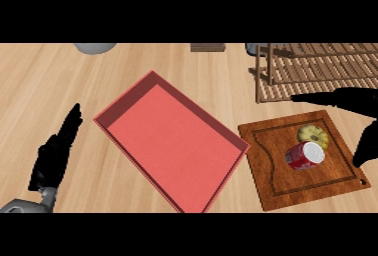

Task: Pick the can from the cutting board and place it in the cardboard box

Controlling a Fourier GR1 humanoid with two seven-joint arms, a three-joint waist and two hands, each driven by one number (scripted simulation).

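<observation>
1. Your right robot hand (353,107) hovers over the board's (275,176) far right edge, fingers and thumb spread wide, holding nothing.
2. The can (304,156) stands upright on the board, just below and left of that hand, untouched.
3. A yellow slice (312,134) sits just beyond the can.
4. The red box (171,141) lies left of the board.
5. Your left robot hand (55,152) rests open, left of the box.
6. A wooden rack (310,67) stands on the desk (44,80) beyond the right robot hand.

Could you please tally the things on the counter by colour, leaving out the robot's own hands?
Red: 2, the box and the can
Brown wood: 3, the cutting board, the rack and the block at the far edge
Yellow: 1, the round item beside the can
Grey: 2, the objects at the far edge
Total: 8
</observation>
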